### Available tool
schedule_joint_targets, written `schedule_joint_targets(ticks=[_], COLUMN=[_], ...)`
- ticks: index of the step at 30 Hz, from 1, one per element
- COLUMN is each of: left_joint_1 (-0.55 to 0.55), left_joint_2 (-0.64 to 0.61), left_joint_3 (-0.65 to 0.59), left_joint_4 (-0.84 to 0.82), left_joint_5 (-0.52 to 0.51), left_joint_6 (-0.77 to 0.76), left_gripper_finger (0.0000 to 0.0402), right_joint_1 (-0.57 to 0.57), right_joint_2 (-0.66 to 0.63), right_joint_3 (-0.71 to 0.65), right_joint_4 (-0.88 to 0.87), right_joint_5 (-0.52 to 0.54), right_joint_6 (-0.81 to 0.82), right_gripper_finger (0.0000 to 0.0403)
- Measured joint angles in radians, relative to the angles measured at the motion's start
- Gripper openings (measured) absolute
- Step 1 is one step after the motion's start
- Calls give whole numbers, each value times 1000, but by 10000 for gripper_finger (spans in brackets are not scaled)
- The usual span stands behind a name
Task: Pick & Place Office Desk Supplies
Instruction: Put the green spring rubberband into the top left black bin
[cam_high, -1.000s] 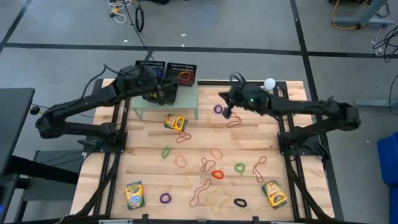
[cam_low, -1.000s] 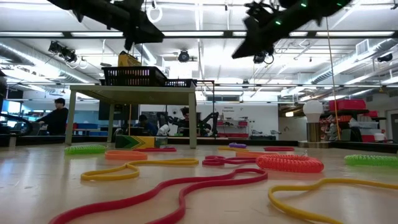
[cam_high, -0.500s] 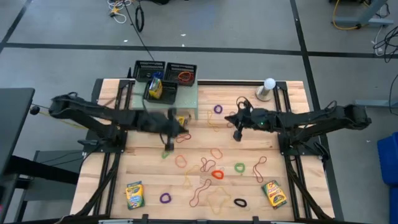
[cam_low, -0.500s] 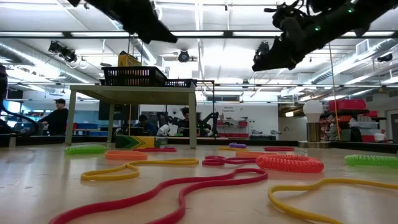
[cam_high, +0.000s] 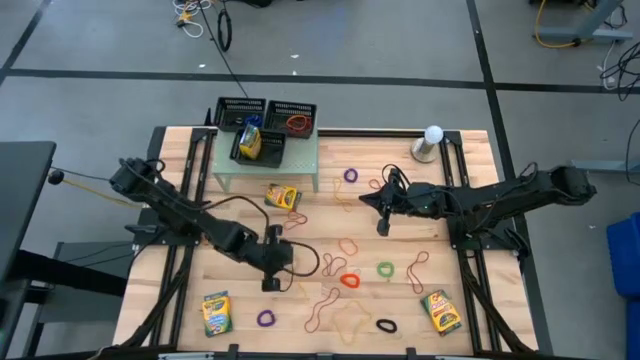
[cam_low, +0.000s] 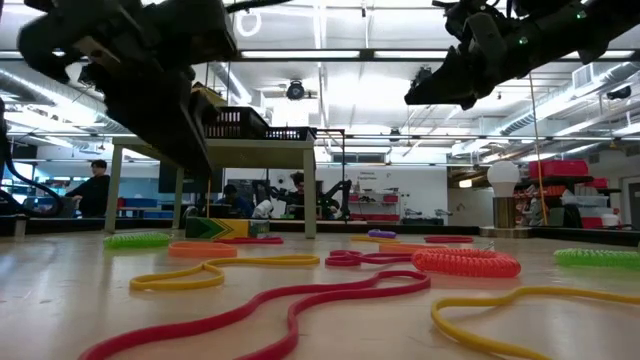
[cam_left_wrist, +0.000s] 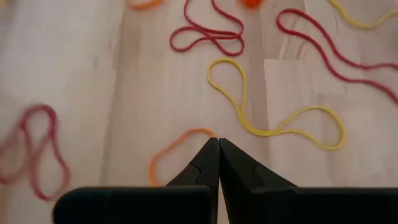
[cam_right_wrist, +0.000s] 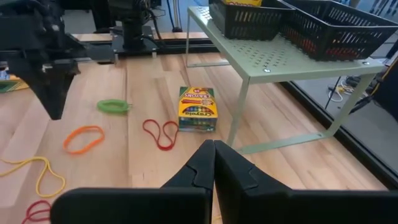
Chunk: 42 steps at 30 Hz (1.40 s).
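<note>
My left gripper (cam_high: 268, 285) (cam_left_wrist: 217, 142) is shut with nothing in it. It hangs over the table's near middle, just above an orange rubber band (cam_left_wrist: 177, 152) and beside a yellow one (cam_left_wrist: 273, 109). My right gripper (cam_high: 381, 226) (cam_right_wrist: 211, 144) is shut and holds nothing, raised above the table right of centre. Rubber bands (cam_high: 349, 280) of many colours lie flat across the table. Crayon boxes lie flat in front of the shelf (cam_high: 282, 197) (cam_right_wrist: 198, 109), at the near left (cam_high: 216, 312) and at the near right (cam_high: 440, 311). Another crayon box (cam_high: 250, 140) sits in a tray.
A pale green shelf (cam_high: 270, 165) (cam_right_wrist: 273, 59) stands at the far left and carries black mesh trays (cam_high: 292, 118). A white ball-topped stand (cam_high: 431, 140) is at the far right. People show in the room beyond the table (cam_low: 90, 185).
My left gripper has swung away from the trays on the shelf, toward the table's near edge and down, tipping to point more downward, and now hangs over the bands. My right gripper has moved a little toward the near edge and down, then held still.
</note>
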Motion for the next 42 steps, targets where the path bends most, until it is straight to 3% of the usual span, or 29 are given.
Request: schedule_joint_targets(ticks=[4,13,22,30,38,42], left_joint_1=[-46,-70,-22,37,20,-16], left_joint_2=[8,6,44,103,84,40], left_joint_3=[1,1,-3,0,-2,20], left_joint_4=[-30,-382,-386,-381,-386,-413], left_joint_5=[9,-77,-91,-41,34,114], left_joint_6=[-137,-415,-432,-367,-309,-290], left_gripper_finger=[49,133,179,131,19,11], right_joint_1=[0,0,0,0,0,0], right_joint_2=[0,0,0,1,1,1], right_joint_3=[0,0,0,0,0,0], right_joint_4=[0,0,0,2,3,3], right_joint_5=[0,-1,-4,-4,-3,-1], right_joint_6=[2,4,3,3,-5,-5], right_gripper_finger=[11,11,11,11,11,11])
